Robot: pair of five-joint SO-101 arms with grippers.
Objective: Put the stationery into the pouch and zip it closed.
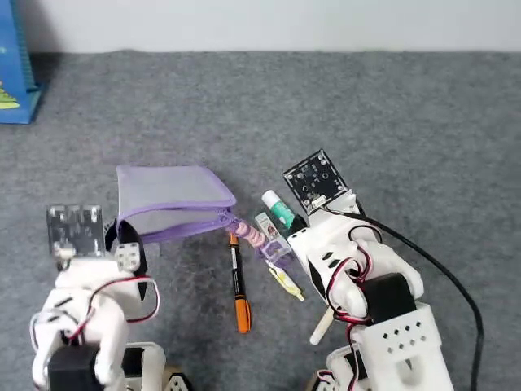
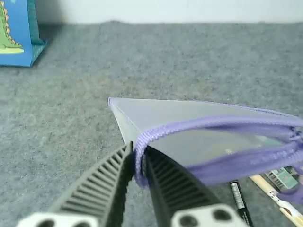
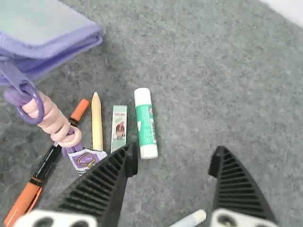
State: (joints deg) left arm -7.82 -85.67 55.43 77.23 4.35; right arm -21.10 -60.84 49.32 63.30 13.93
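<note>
My left end effector (image 2: 137, 156) pinches the purple pouch (image 2: 199, 123) by its zipper edge. My right end effector (image 3: 174, 156) hangs wide open over the glue stick (image 3: 145, 123) lying nearby. I should straddle the stick squarely before closing.

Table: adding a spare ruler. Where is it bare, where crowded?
Bare: the grey table beyond the pouch toward the wall, and right of the glue stick. Crowded: between the pouch mouth and the right claw, where pen, pencil and glue stick lie.
</note>
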